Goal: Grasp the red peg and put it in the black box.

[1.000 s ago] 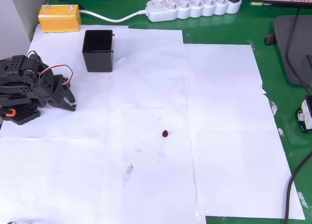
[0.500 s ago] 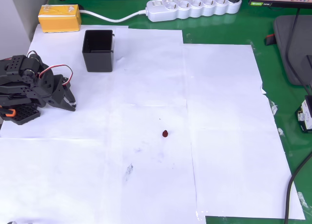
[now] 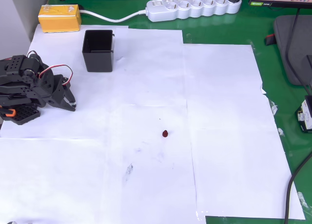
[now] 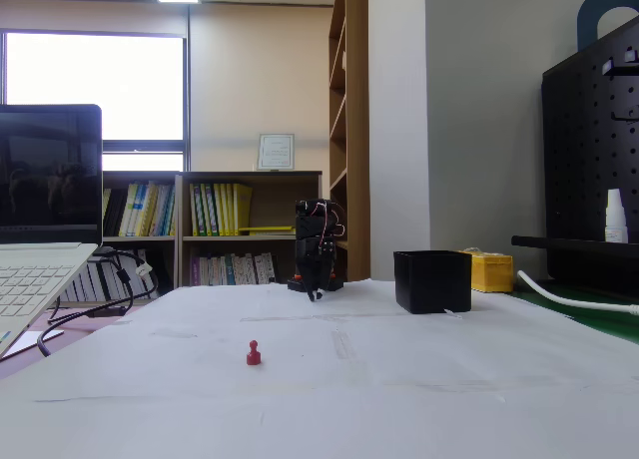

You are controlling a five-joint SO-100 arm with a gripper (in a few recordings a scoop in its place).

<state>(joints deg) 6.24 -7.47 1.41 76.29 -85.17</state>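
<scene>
The red peg [image 3: 165, 133] stands alone on the white paper [image 3: 219, 136], well apart from the black box [image 3: 98, 50] and the folded arm's gripper [image 3: 72, 105], whose fingers look closed and empty.

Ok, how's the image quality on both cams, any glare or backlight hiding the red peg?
Overhead view: even light, sharp, no glare on the white paper; the red peg stands out clearly. Fixed view: bright window behind, so the arm and its gripper read as a dark silhouette and the jaws cannot be judged; the peg and black box are still distinct.
</scene>
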